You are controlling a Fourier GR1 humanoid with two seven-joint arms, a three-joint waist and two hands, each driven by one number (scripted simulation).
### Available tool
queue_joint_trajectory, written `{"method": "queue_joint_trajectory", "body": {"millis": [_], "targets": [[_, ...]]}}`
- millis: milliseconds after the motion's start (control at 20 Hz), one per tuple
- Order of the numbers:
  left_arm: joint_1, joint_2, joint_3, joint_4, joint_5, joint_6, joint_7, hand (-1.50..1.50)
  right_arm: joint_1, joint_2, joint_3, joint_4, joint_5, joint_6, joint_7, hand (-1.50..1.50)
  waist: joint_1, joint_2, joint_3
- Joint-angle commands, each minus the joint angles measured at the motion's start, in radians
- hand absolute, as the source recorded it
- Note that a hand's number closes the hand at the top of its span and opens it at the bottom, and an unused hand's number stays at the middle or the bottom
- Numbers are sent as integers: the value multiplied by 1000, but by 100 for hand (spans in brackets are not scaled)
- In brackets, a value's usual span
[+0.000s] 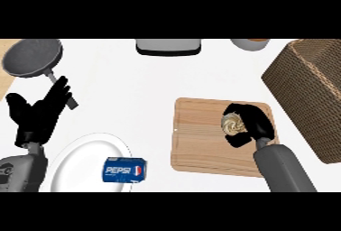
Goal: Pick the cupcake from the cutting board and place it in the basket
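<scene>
Right hand (250,124) curled round cupcake (232,123) on cutting board (200,135) | left hand (36,110) open, fingers up

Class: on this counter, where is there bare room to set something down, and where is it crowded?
Bare: the counter between pan, cutting board and plate; also the board's left half. Crowded: its right side, where the right hand curls round the cupcake beside the basket.

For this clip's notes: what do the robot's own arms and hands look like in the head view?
Two smooth grey forearms, rounded like tubes, come in from the lower edge. Each ends in a black hand with fingers and a thumb: the left hand and the right hand. The left forearm carries a small dark marking near the picture's edge. No cables or sleeves show.
</scene>
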Motion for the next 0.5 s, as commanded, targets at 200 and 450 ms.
{"method": "queue_joint_trajectory", "body": {"millis": [200,450], "targets": [[-47,-8,1,21,0,-6,-1,0,-187,127,-78,198,66,-125,237,150,21,13,5],[-62,-17,-35,18,-4,-35,-5,0,-357,151,-148,238,51,-300,677,150,91,29,4]]}}
